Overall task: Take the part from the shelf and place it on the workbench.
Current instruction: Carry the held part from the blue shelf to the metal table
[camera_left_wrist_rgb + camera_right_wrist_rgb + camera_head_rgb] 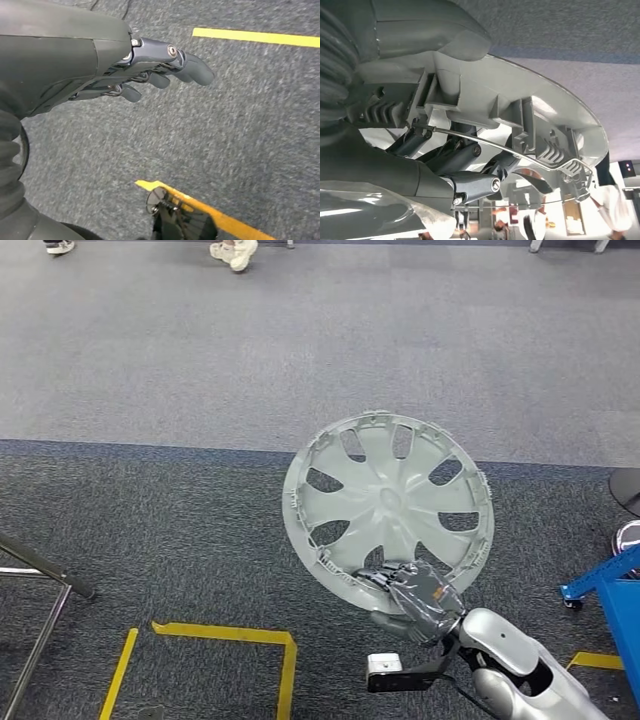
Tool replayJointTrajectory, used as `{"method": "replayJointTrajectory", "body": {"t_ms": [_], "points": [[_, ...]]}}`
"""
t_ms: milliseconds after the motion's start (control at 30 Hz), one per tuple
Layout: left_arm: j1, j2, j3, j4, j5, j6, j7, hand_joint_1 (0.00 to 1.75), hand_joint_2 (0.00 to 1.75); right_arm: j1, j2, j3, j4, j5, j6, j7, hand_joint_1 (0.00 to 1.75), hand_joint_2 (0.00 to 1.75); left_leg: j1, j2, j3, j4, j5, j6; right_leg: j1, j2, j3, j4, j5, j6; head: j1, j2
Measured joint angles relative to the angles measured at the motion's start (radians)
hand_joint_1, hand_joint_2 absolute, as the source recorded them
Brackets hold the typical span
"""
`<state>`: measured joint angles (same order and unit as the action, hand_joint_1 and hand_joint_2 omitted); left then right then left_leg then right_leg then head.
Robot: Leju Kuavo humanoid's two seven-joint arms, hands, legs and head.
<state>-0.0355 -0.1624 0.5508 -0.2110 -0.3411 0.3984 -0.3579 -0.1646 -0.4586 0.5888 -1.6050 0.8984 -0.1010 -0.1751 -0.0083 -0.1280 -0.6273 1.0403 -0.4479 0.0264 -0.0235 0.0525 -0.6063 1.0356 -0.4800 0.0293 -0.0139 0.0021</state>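
Here the right hand [424,592] grips the hubcap's [389,502] near rim; left hand [151,70] fingers apart, holding nothing.

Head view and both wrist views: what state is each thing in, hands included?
Hubcap: held off the floor, tilted, inner side up.
Right hand: grips the hubcap's near rim, fingers over it.
Left hand: holds nothing, fingers extended, above the carpet.

Even, bright overhead lighting; soft shadows. Carpet [241,115] motion-blurred in left wrist view. Right wrist view: background overexposed, close parts soft.
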Motion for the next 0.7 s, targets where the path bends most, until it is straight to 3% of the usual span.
{"method": "replayJointTrajectory", "body": {"t_ms": [67, 133, 200, 233, 267, 300, 367, 433, 500, 533, 600, 667, 700], "points": [[0.004, 0.002, 0.0, 0.0, -0.006, -0.007, 0.007, 0.0, 1.75, 0.018, -0.005, -0.012, -0.017, 0.002, -0.001, 0.003, 1.75, 1.75, -0.001, 0.034, -0.007, 0.021, -0.018, -0.011, 0.0, -0.02, 0.008, -0.006, 0.0, -0.011, -0.003, 0.0], [0.004, 0.004, 0.0, 0.0, -0.013, -0.016, 0.01, 0.0, 1.75, 0.043, -0.013, -0.026, -0.035, 0.006, -0.004, 0.007, 1.75, 1.75, -0.001, 0.092, -0.044, 0.11, -0.071, -0.021, 0.001, -0.046, 0.017, -0.01, -0.004, -0.021, -0.007, 0.0], [0.004, 0.004, -0.001, 0.0, -0.024, -0.024, 0.012, 0.0, 1.75, 0.07, -0.02, -0.039, -0.048, 0.015, -0.009, 0.014, 1.75, 1.75, 0.006, 0.112, -0.1, 0.232, -0.123, -0.029, 0.003, -0.074, 0.023, -0.01, -0.009, -0.026, -0.008, 0.0], [0.005, 0.004, -0.001, 0.0, -0.03, -0.027, 0.014, 0.0, 1.75, 0.082, -0.022, -0.044, -0.054, 0.019, -0.011, 0.016, 1.75, 1.75, 0.009, 0.114, -0.114, 0.263, -0.128, -0.032, 0.004, -0.087, 0.025, -0.01, -0.012, -0.026, -0.008, 0.0], [0.006, 0.004, -0.002, 0.0, -0.035, -0.028, 0.015, 0.0, 1.75, 0.092, -0.023, -0.048, -0.059, 0.022, -0.012, 0.017, 1.75, 1.75, 0.012, 0.117, -0.112, 0.26, -0.115, -0.034, 0.004, -0.099, 0.028, -0.01, -0.015, -0.025, -0.008, 0.0], [0.007, 0.004, -0.003, 0.0, -0.039, -0.03, 0.016, 0.0, 1.75, 0.101, -0.023, -0.051, -0.064, 0.024, -0.013, 0.017, 1.75, 1.75, 0.014, 0.122, -0.091, 0.219, -0.086, -0.034, 0.004, -0.11, 0.032, -0.01, -0.018, -0.023, -0.008, 0.0], [0.007, 0.004, -0.006, 0.0, -0.046, -0.031, 0.015, 0.0, 1.75, 0.112, -0.024, -0.057, -0.075, 0.028, -0.014, 0.017, 1.75, 1.75, 0.009, 0.157, -0.025, 0.087, -0.028, -0.029, 0.006, -0.132, 0.042, -0.009, -0.025, -0.016, -0.009, 0.0], [0.004, 0.004, -0.008, 0.0, -0.05, -0.029, 0.01, 0.0, 1.75, 0.115, -0.024, -0.062, -0.082, 0.035, -0.014, 0.014, 1.75, 1.75, 0.0, 0.187, 0.011, 0.011, -0.012, -0.019, 0.01, -0.152, 0.049, -0.01, -0.032, -0.006, -0.008, 0.0], [0.004, 0.005, -0.009, 0.0, -0.054, -0.026, 0.006, 0.0, 1.75, 0.113, -0.024, -0.066, -0.084, 0.04, -0.015, 0.011, 1.75, 1.75, -0.004, 0.176, 0.012, 0.003, -0.016, -0.008, 0.012, -0.173, 0.057, -0.014, -0.036, 0.004, -0.006, 0.0], [0.006, 0.006, -0.009, 0.0, -0.056, -0.025, 0.005, 0.0, 1.75, 0.112, -0.024, -0.066, -0.086, 0.041, -0.014, 0.011, 1.75, 1.75, -0.003, 0.165, 0.014, -0.001, -0.015, -0.002, 0.01, -0.173, 0.059, -0.013, -0.041, 0.01, -0.005, 0.0], [0.007, 0.007, -0.009, -0.001, -0.057, -0.024, 0.004, 0.0, 1.75, 0.113, -0.024, -0.068, -0.089, 0.041, -0.014, 0.01, 1.75, 1.75, 0.001, 0.143, 0.019, -0.008, -0.011, 0.011, 0.005, -0.128, 0.041, 0.029, -0.071, 0.017, -0.001, 0.0], [0.005, 0.007, -0.009, -0.003, -0.057, -0.024, 0.003, 0.0, 1.75, 0.116, -0.024, -0.07, -0.09, 0.041, -0.014, 0.01, 1.75, 1.75, 0.003, 0.122, 0.019, -0.009, -0.011, 0.02, 0.002, -0.071, -0.022, 0.148, -0.128, 0.019, 0.004, 0.0], [0.004, 0.007, -0.01, -0.003, -0.057, -0.024, 0.003, 0.0, 1.75, 0.118, -0.024, -0.07, -0.09, 0.042, -0.014, 0.01, 1.75, 1.75, 0.002, 0.109, 0.019, -0.009, -0.011, 0.023, 0.003, -0.06, -0.06, 0.214, -0.152, 0.019, 0.006, 0.0]]}}
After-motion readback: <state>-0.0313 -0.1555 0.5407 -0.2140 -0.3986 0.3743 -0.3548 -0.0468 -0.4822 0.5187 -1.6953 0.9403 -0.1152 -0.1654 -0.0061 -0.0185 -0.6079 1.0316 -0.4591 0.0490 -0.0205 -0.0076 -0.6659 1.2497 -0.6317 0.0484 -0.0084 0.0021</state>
